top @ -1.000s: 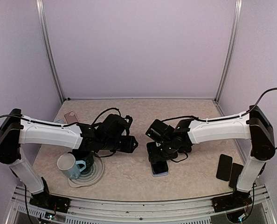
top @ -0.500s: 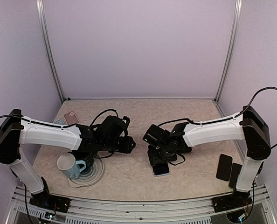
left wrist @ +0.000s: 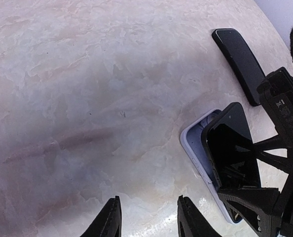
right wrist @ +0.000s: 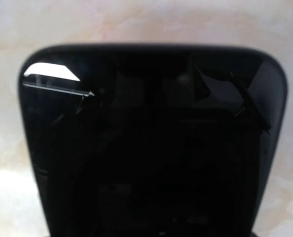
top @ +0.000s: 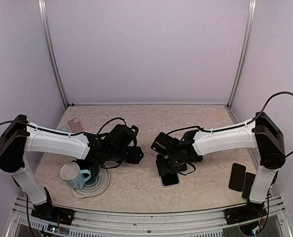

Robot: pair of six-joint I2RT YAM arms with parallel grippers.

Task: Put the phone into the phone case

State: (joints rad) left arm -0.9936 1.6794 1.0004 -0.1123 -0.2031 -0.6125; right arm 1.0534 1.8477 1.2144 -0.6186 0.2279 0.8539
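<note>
One arm owns this: right fingers (left wrist: 252, 200) pinch the phone (left wrist: 233, 148) by its end, tilted over the phone case (left wrist: 197, 140) on the tabletop (left wrist: 87, 98), long axes nearly matched; left fingers (left wrist: 109, 222) hang spread and empty, beside the case

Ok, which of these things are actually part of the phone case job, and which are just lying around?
For the job: phone, lilac case under it.
Lying about: mug, round mat beneath it, pink case, two dark phones by the right arm.
</note>
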